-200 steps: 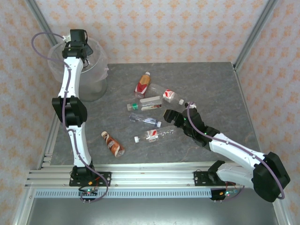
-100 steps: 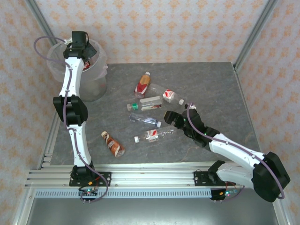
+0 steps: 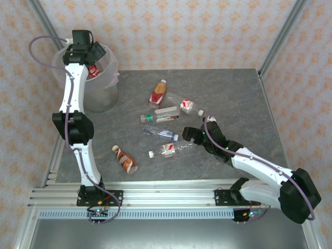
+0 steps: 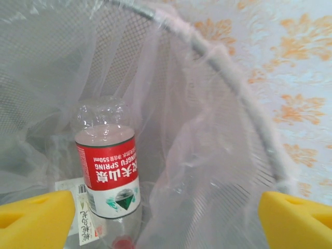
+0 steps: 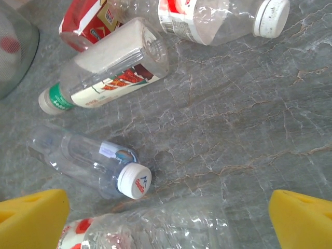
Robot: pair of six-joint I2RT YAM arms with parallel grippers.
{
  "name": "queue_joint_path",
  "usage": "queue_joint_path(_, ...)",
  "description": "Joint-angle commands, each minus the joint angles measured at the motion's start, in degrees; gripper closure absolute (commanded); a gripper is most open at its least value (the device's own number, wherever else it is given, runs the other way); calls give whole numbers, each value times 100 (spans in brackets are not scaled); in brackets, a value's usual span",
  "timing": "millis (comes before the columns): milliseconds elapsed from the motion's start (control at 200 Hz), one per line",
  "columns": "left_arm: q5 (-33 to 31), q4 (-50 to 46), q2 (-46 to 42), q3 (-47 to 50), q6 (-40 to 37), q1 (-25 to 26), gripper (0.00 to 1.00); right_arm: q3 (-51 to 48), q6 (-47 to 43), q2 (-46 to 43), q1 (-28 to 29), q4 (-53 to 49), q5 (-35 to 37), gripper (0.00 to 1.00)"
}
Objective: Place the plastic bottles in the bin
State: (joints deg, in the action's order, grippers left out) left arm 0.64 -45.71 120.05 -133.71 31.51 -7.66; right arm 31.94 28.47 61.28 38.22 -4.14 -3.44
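The left gripper [image 3: 91, 57] hangs over the round translucent grey-white waste bin [image 3: 106, 88], which stands at the 10 o'clock corner of the grey marbled table [image 3: 233, 93]. In the left wrist view its yellow fingertips [image 4: 36, 218] stand wide apart, with nothing between them but the crinkly clear bag liner [image 4: 207, 171]. Inside the bin, a clear plastic bottle with a red-and-white label [image 4: 106, 174] leans against the liner, its lumpy base toward 12 o'clock in that view.

The right gripper [image 3: 190, 135] sits low over the table, at about 4 o'clock from the table's centre. Its claw is spread wide and empty. In the right wrist view a crushed clear bottle with a red-and-white label [image 5: 155, 231] lies between its yellow pads [image 5: 31, 218]. Just beyond, toward 11 o'clock, lies a small clear bottle with a white cap [image 5: 88, 161]. Farther on are a clear bottle with a green neck band, a crumpled clear bottle with a white cap [image 5: 218, 18] and a red-labelled bottle [image 5: 83, 18]. A brown-labelled bottle [image 3: 125, 159] lies well apart from the others at the table's 7 o'clock, near the left arm [image 3: 78, 129].
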Motion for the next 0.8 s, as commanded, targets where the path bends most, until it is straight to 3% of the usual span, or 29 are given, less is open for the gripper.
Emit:
queue_joint_path(0,223,339,-434,265,-57,-40,7,258,-428,57,-7,-302,-127,1)
queue_joint_path(350,826,670,-1204,986,106,-35,4,893,-1900,355,-7,-1307,-556,1)
queue_joint_path(460,1113,1095,-1646,1652,197,-34,0,1047,-2627,431,-7,-1552,-848,1)
queue_joint_path(796,1544,2448,-3250,3931,554,-35,0,1655,-5059,949,-7,-2713,-1444,1)
